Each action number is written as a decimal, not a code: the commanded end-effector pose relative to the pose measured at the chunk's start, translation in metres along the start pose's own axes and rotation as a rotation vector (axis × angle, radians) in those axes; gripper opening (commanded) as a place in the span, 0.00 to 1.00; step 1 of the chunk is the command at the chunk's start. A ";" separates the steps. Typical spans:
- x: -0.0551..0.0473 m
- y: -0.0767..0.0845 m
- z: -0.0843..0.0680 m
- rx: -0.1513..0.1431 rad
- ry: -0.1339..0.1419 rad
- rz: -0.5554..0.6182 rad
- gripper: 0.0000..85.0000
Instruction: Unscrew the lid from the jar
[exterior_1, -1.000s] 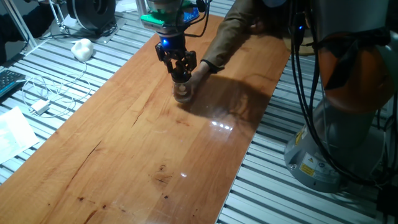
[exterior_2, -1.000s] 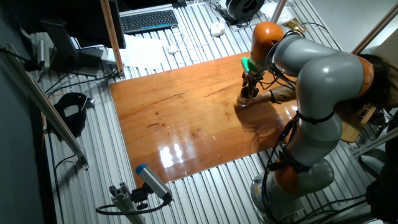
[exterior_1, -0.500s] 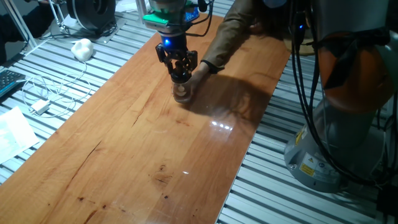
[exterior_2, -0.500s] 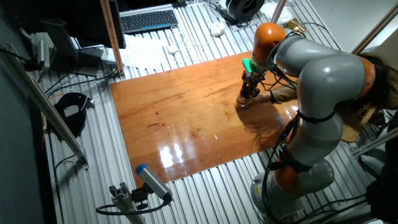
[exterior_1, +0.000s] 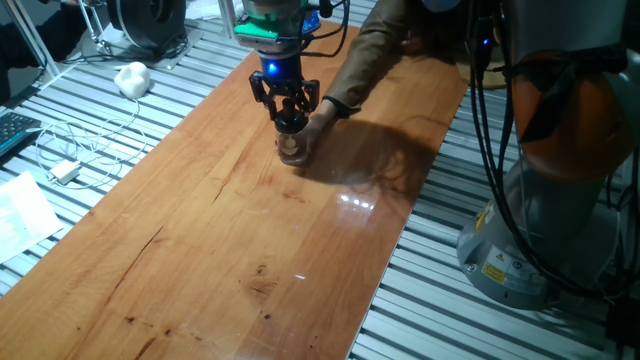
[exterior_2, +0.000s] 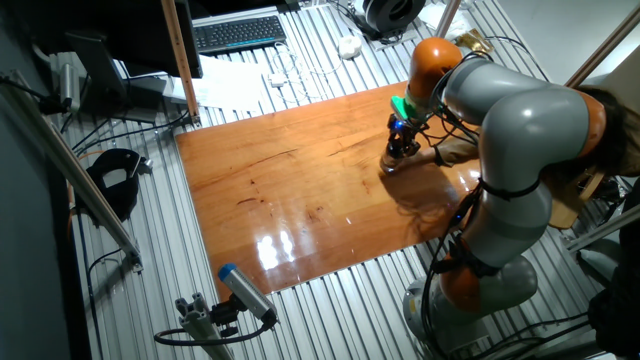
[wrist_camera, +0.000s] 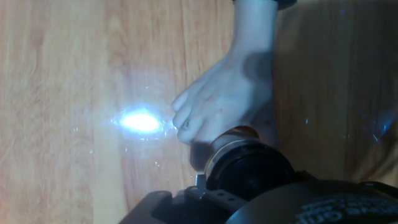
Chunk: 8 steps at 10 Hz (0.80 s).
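**Op:** Holding over the jar (exterior_1: 293, 150) now, gripper (exterior_1: 290, 122) straight down on the lid (wrist_camera: 252, 171). From the fixed views the fingers look closed in around the cap, but I cannot tell for certain that they are clamped; the hand view shows only the black top filling the bottom edge.

**Spotter:** Where is the jar sitting for you?

**Op:** Directly under my fingers, on the wooden table (exterior_1: 230, 230). A person's hand (wrist_camera: 217, 106) is wrapped against the glass just beyond the gripper, steadying it.

**Spotter:** What worries you?

**Op:** Three things. If my grip on the cap is light, the fingers could slip round it and nothing unscrews. If that steadying hand lets go, I'd guess the whole jar spins with the lid. And those knuckles are touching the jar right beside my fingers, so any sideways drift as I twist could pinch them.
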<state>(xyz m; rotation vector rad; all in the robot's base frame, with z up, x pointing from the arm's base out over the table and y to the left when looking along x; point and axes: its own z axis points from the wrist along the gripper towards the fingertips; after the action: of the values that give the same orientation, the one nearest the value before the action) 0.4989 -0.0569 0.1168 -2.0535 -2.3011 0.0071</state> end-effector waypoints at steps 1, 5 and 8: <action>0.000 0.000 0.000 0.004 -0.005 -0.021 0.00; 0.001 0.000 0.000 0.016 -0.023 -0.127 0.00; 0.001 0.001 0.000 0.021 -0.028 -0.239 0.00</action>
<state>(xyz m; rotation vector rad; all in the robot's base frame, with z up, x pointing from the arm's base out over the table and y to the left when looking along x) 0.4993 -0.0559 0.1167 -1.7821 -2.5254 0.0485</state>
